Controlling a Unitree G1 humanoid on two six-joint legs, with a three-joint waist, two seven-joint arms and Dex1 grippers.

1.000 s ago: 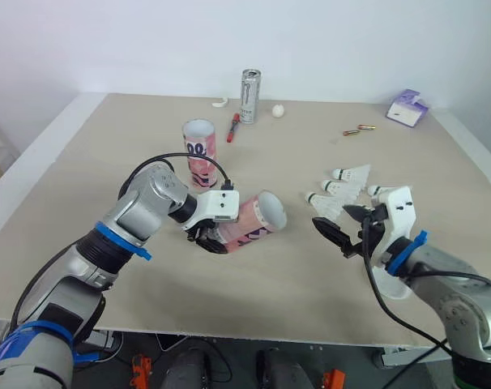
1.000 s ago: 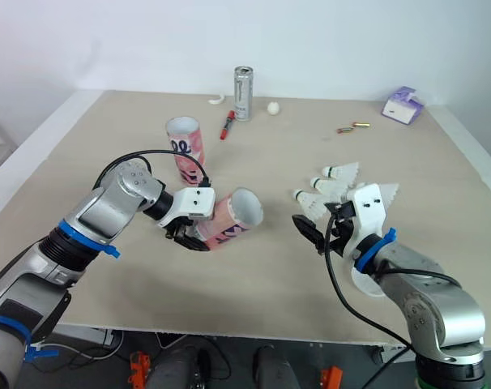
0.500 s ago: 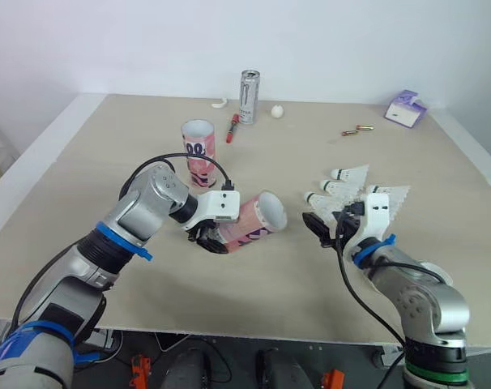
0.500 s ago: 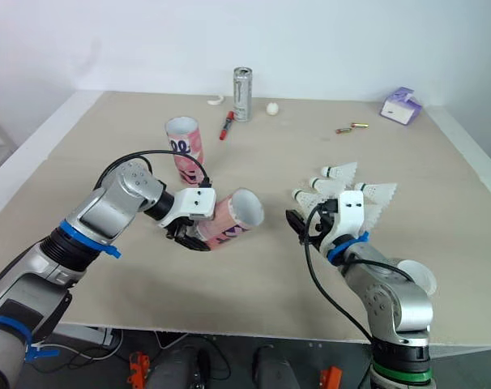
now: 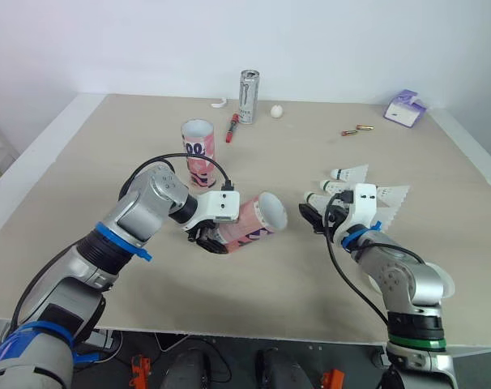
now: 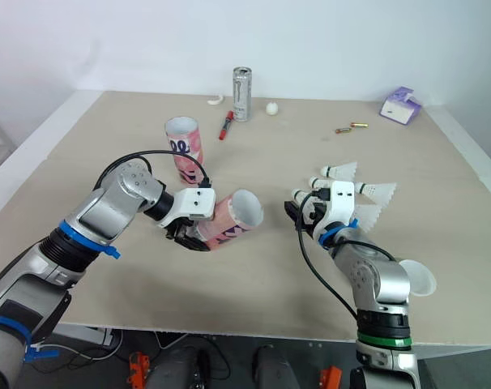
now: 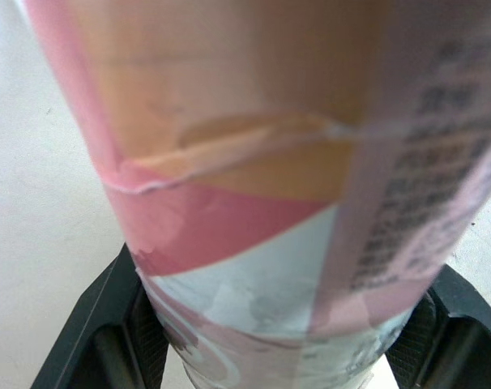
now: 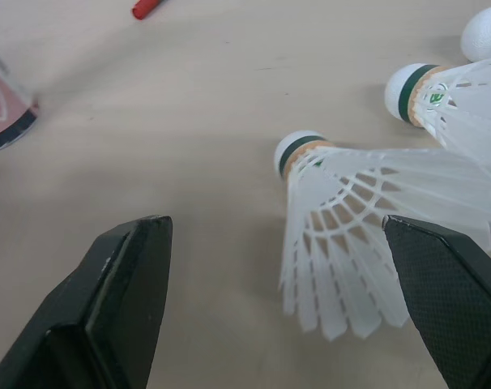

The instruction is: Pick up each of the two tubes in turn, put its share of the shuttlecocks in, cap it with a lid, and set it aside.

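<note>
My left gripper (image 5: 207, 237) is clamped on the tilted tube (image 5: 258, 219). My right gripper (image 8: 276, 231) gapes wide, with the nearest shuttlecock (image 8: 351, 219) just ahead between its fingers. Closing on the feathers would likely crush them.

Right gripper (image 8: 275, 223) advanced — nearest shuttlecock (image 8: 367, 211) now between its fingers (image 8: 128, 292)

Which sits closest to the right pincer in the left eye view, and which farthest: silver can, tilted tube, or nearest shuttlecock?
1. Shuttlecock, on the table just ahead of the right pincer.
2. Tilted tube, held up to its left.
3. Silver can, at the table's far edge.
</note>
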